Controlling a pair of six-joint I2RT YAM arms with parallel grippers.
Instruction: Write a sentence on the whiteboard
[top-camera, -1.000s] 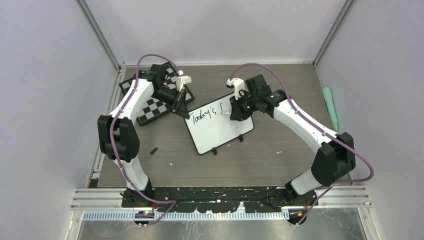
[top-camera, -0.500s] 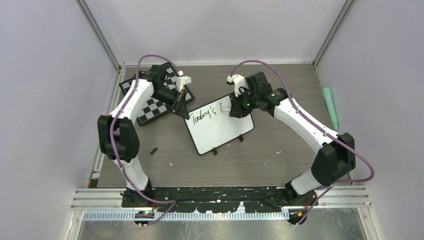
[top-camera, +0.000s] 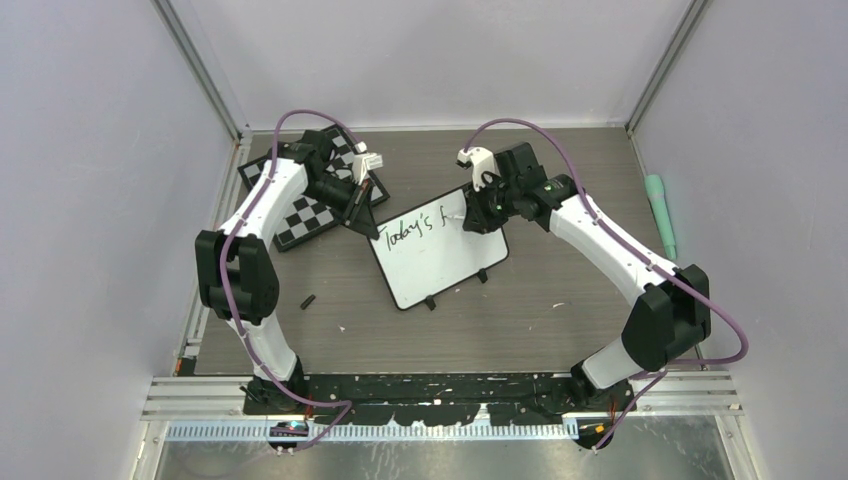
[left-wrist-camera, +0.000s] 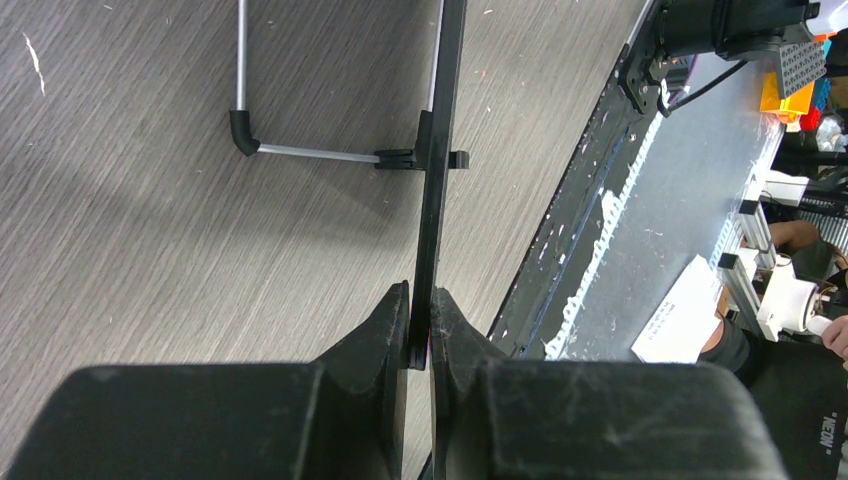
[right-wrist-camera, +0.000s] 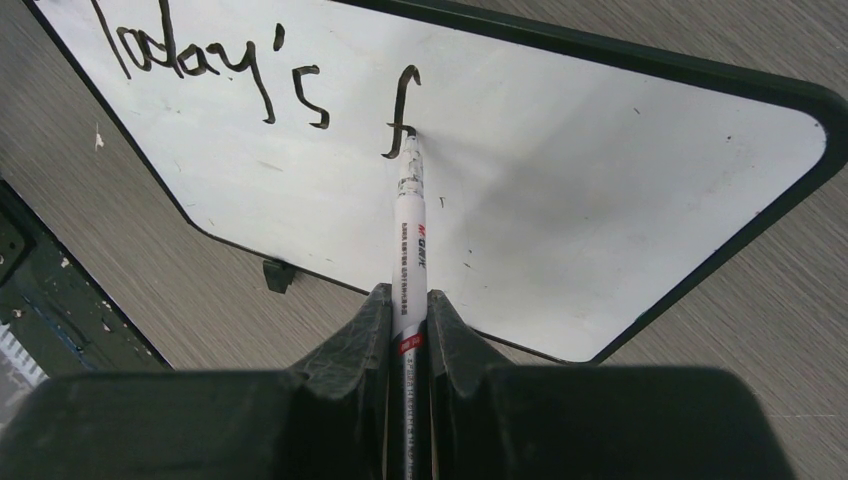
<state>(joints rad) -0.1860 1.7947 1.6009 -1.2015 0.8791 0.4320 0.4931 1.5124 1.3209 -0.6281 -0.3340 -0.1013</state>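
Between right gripper (right-wrist-camera: 408, 300) fingers: one marker (right-wrist-camera: 409, 235), clamped tight, tip touching one whiteboard (right-wrist-camera: 620, 190) at partial sentence (right-wrist-camera: 230, 65) "Today's f". Left gripper (left-wrist-camera: 420, 305): pinching the whiteboard's frame edge.

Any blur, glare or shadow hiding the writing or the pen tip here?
Right wrist: writing sharp, no glare, marker throws a soft shadow on the whiteboard. Top external: even light, words tiny. Left wrist: whiteboard edge crisp, left gripper dark.

The whiteboard (top-camera: 440, 262) is white, black-framed; the sentence (top-camera: 414, 226) black; the chessboard (top-camera: 308, 216) black-and-white checkered.
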